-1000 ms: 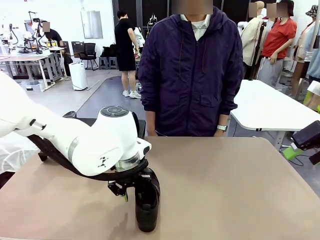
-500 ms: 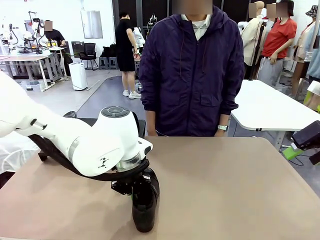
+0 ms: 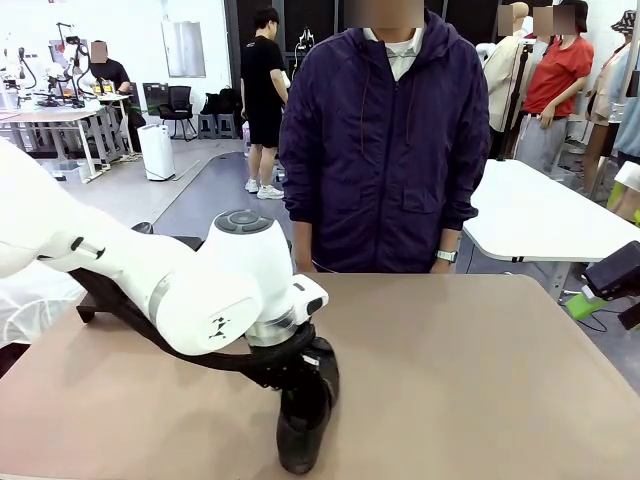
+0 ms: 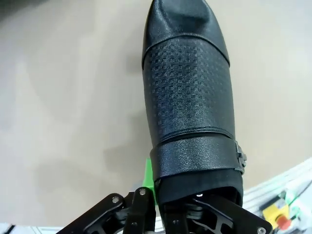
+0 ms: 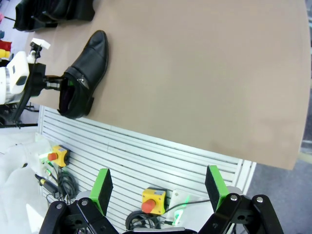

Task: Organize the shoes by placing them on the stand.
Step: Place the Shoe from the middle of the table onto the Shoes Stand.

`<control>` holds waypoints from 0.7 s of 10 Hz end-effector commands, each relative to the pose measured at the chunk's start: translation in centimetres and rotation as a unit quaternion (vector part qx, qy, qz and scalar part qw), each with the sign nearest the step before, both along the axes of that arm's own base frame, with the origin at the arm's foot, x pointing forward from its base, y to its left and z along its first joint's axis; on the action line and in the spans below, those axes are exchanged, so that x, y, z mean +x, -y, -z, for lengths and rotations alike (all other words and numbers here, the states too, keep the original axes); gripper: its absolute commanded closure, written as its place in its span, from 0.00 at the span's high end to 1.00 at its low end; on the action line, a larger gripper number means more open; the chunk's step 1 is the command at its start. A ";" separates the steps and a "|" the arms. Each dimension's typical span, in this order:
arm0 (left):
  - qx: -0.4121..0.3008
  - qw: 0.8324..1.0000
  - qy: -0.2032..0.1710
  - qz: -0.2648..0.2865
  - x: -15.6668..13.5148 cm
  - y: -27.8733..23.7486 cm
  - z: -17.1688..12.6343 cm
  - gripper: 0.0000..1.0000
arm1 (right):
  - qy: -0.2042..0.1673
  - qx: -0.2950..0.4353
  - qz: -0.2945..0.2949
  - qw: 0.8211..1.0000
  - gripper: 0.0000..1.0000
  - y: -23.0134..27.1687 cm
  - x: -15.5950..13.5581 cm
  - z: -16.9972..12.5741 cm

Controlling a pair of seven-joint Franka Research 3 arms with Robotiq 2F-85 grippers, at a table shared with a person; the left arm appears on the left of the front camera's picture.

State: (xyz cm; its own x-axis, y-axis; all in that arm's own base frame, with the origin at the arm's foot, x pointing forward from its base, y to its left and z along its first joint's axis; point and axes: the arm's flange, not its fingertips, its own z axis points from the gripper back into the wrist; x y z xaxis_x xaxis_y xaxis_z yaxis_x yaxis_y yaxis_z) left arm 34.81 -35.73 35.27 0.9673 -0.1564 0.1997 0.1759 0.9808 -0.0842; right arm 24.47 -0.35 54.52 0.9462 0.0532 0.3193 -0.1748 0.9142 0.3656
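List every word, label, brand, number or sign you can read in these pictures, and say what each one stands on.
None can be read.
Left arm: a small black mark on its white casing, too small to read.
Shoe: embossed grid pattern and a strap, no print.
Red button boxes: no legible marking.

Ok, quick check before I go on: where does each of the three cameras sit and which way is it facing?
Front view: between the arms, facing across the table at the person; the left arm reaches in, its left gripper shut on the shoe.
Left wrist view: on the left wrist, looking down along the shoe it grips at the heel end.
Right wrist view: high off the table's near edge, looking down; the open right gripper at the bottom.
Shared: all three show the gripped shoe.
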 end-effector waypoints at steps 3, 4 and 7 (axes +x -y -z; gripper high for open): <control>-0.028 0.987 0.073 0.143 -3.4 -1.3 -8.8 0.00 | 0.000 0.003 -0.001 1.000 1.00 0.0 -0.1 0.3; -0.029 0.985 0.103 0.139 -4.6 -3.4 -10.7 0.00 | 0.000 0.003 -0.001 1.000 1.00 0.0 -0.1 0.3; -0.037 0.985 0.157 0.054 -7.7 -15.0 -15.9 0.00 | 0.000 0.003 -0.001 1.000 1.00 0.0 -0.1 0.3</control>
